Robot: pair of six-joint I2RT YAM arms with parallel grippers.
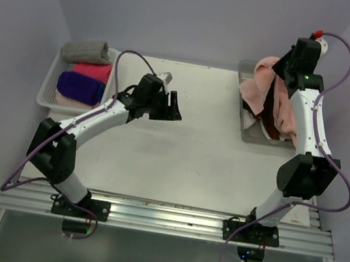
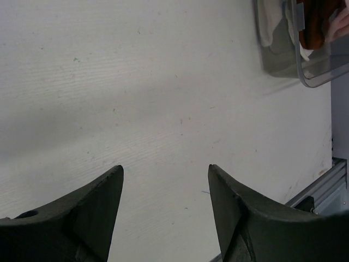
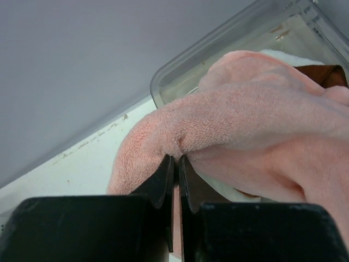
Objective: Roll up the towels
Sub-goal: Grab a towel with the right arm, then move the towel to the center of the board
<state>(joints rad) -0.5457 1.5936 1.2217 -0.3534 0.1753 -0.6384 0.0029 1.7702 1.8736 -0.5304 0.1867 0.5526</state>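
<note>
My right gripper [image 3: 175, 158] is shut on a fold of a salmon pink towel [image 3: 245, 109], pinching it above the clear bin [image 3: 218, 43]. From the top view this towel [image 1: 261, 84] hangs bunched from the right gripper [image 1: 282, 69] over the bin [image 1: 245, 68], which also holds a rust orange towel [image 1: 271, 116] and a white one [image 1: 253, 122]. My left gripper [image 1: 172, 107] hovers open over the bare table, left of centre, with nothing between its fingers [image 2: 112, 185]. Rolled grey [image 1: 85, 50], hot pink [image 1: 95, 71] and purple [image 1: 80, 87] towels lie in the white tray [image 1: 46, 89].
The left wrist view shows the bin's near corner [image 2: 283, 60] at upper right and the table's metal rail [image 2: 327, 180] at lower right. A purple wall stands right behind the bin. The tray sits at the table's far left edge.
</note>
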